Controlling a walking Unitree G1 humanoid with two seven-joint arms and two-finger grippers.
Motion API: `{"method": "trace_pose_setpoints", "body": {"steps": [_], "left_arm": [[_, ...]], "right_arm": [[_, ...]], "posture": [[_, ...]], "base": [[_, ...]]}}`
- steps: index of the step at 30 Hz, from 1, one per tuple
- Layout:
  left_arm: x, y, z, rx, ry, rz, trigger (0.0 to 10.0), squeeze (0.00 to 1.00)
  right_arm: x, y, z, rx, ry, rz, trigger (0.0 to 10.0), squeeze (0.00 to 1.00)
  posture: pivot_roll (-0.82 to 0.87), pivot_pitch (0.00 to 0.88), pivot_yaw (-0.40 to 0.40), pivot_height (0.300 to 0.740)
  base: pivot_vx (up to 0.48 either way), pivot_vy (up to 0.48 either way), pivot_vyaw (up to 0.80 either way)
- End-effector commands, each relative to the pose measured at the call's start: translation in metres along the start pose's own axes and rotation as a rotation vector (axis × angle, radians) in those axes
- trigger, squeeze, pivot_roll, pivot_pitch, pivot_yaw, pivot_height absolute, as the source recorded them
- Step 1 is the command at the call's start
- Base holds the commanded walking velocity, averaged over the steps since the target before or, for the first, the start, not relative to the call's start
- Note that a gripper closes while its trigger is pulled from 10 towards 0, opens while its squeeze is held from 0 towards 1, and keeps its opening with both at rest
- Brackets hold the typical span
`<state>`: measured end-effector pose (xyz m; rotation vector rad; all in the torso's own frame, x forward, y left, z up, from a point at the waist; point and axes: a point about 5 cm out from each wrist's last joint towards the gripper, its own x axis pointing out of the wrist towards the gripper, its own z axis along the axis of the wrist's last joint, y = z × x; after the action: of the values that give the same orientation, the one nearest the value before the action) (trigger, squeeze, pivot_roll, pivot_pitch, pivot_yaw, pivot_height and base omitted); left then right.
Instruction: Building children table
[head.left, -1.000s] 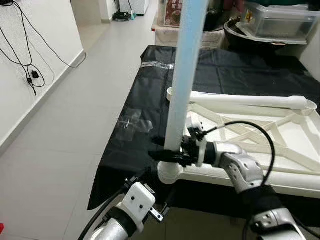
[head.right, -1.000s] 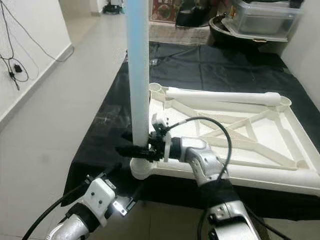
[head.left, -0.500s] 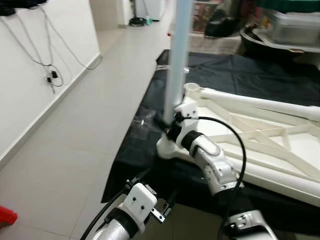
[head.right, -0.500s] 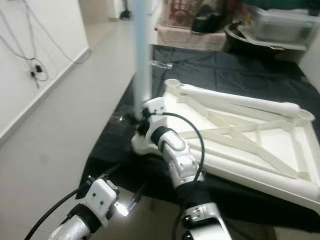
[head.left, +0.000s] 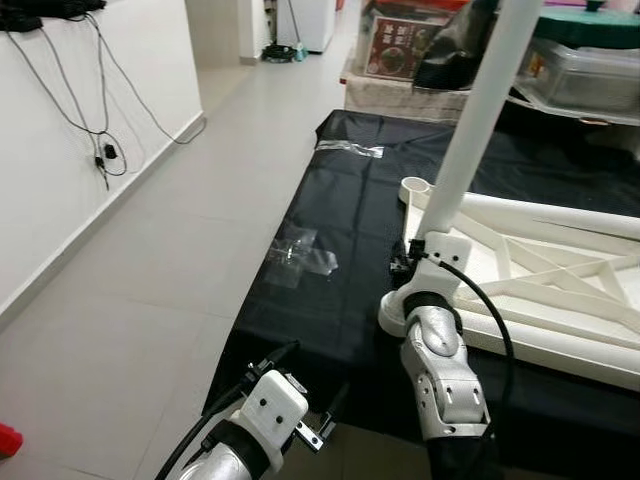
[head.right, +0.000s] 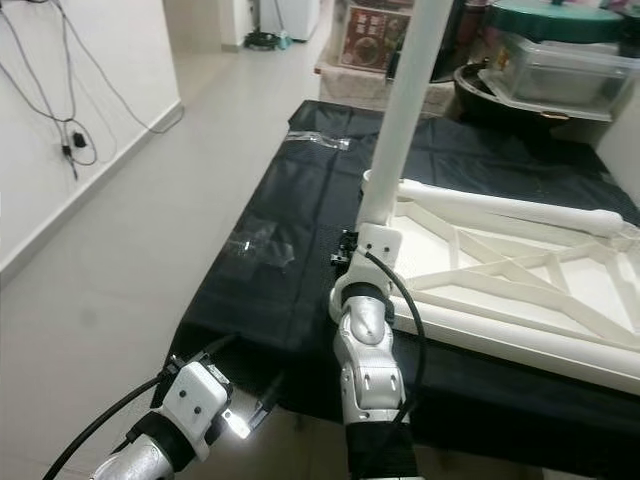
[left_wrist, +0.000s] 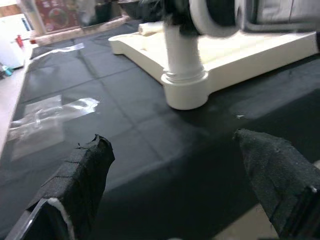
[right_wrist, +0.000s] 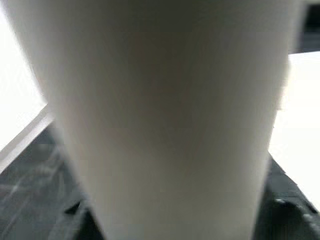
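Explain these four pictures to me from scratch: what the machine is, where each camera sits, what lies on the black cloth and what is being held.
This is a humanoid robot with two silver arms. The two wide pictures come from cameras in its head, looking down. The other two come from cameras on its wrists.

On the black cloth lies a white children's table top, upside down, with one loose leg lying across it and strips of clear tape beside it. A second white table leg stands in a corner socket.

The right hand is at that leg's base; its wrist camera sees the leg very close. The left hand hovers low, open, near the cloth's edge.
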<state>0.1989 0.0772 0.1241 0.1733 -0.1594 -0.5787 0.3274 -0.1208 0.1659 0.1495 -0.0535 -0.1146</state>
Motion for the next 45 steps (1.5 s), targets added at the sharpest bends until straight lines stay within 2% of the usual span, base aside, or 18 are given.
{"method": "trace_pose_setpoints", "body": {"steps": [1,2,3,7,8,11,16,21,22,23,24,28,35,36,37,38,39,45], "left_arm": [[-0.001,-0.002,-0.004,-0.005,0.023,-0.006,10.0,0.0],[-0.001,-0.002,-0.004,-0.006,0.022,-0.005,10.0,0.0],[0.0,-0.002,-0.004,-0.006,0.022,-0.005,10.0,0.0],[0.0,-0.001,-0.004,-0.005,0.022,-0.004,10.0,0.0],[0.0,-0.001,-0.004,-0.006,0.022,-0.005,10.0,0.0],[0.0,-0.001,-0.004,-0.006,0.022,-0.005,10.0,0.0],[0.0,-0.001,-0.005,-0.005,0.022,-0.004,10.0,0.0],[0.0,-0.001,-0.004,-0.004,0.021,-0.002,10.0,0.0],[-0.001,-0.001,-0.004,-0.003,0.021,-0.001,10.0,0.0],[-0.001,-0.001,-0.004,-0.003,0.021,0.0,10.0,0.0],[-0.001,-0.002,-0.004,-0.003,0.021,0.0,10.0,0.0],[-0.001,-0.002,-0.004,-0.005,0.022,0.0,10.0,0.0],[-0.002,-0.002,-0.005,-0.007,0.024,-0.001,10.0,0.0],[-0.002,-0.002,-0.005,-0.008,0.025,-0.003,10.0,0.0],[-0.002,-0.002,-0.005,-0.008,0.025,-0.003,10.0,0.0],[-0.002,-0.002,-0.005,-0.008,0.025,-0.004,10.0,0.0],[-0.003,-0.002,-0.006,-0.009,0.027,-0.007,10.0,0.0],[-0.003,-0.002,-0.006,-0.007,0.028,-0.014,10.0,0.0]], "right_arm": [[-0.004,0.016,-0.009,0.084,0.026,0.068,10.0,1.0],[-0.002,0.02,-0.005,0.091,-0.003,0.123,10.0,1.0],[0.0,0.025,-0.001,0.139,-0.01,0.227,10.0,0.0],[0.004,0.028,0.009,0.171,-0.023,0.473,10.0,0.0],[0.001,0.03,0.008,0.178,0.076,0.75,10.0,0.0],[0.0,0.029,0.008,0.186,0.104,0.82,10.0,0.0],[-0.02,0.021,-0.001,0.005,0.275,1.4,10.0,0.0],[-0.018,0.031,-0.003,0.025,0.314,1.508,10.0,0.0],[-0.018,0.034,-0.003,0.017,0.319,1.534,5.1,0.0],[-0.018,0.036,-0.004,0.015,0.326,1.555,3.6,0.0],[-0.016,0.039,-0.005,0.005,0.327,1.549,0.0,0.0],[-0.01,0.045,-0.004,-0.024,0.27,1.464,0.0,0.0],[0.014,0.043,0.0,-0.063,0.147,1.063,0.0,0.0],[0.025,0.034,0.001,-0.057,0.121,0.835,0.0,0.0],[0.025,0.034,0.001,-0.057,0.121,0.835,0.0,0.0],[0.033,0.024,0.002,-0.052,0.104,0.649,0.0,0.0],[0.036,-0.004,0.001,-0.054,0.069,0.278,0.0,0.0],[0.01,-0.028,-0.006,-0.026,0.051,-0.114,0.0,0.0]], "posture": [[0.08,0.13,-0.053,0.74],[0.08,0.13,-0.053,0.74],[0.08,0.13,-0.053,0.74],[0.08,0.129,-0.051,0.74],[0.08,0.129,-0.051,0.74],[0.08,0.129,-0.051,0.74],[0.09,0.129,-0.057,0.74],[0.09,0.13,-0.057,0.74],[0.1,0.127,-0.059,0.74],[0.1,0.127,-0.059,0.74],[0.1,0.126,-0.059,0.74],[0.1,0.126,-0.061,0.74],[0.09,0.12,-0.061,0.74],[0.09,0.117,-0.055,0.74],[0.09,0.117,-0.055,0.74],[0.09,0.115,-0.052,0.74],[0.08,0.111,-0.049,0.74],[0.09,0.107,-0.045,0.74]], "base": [[0.0,0.0,0.0],[0.0,0.0,0.0],[0.0,0.0,0.0],[0.0,0.0,0.0],[0.0,0.0,0.0],[0.0,0.0,0.0],[0.0,0.0,0.0],[0.0,0.0,0.0],[0.0,0.0,0.0],[0.0,0.0,0.0],[0.0,0.0,0.0],[0.0,0.0,0.0],[0.0,0.0,0.0],[0.0,0.0,0.0],[0.0,0.0,0.0],[0.0,0.0,0.0],[0.0,0.0,0.0],[0.0,0.0,0.0]]}}
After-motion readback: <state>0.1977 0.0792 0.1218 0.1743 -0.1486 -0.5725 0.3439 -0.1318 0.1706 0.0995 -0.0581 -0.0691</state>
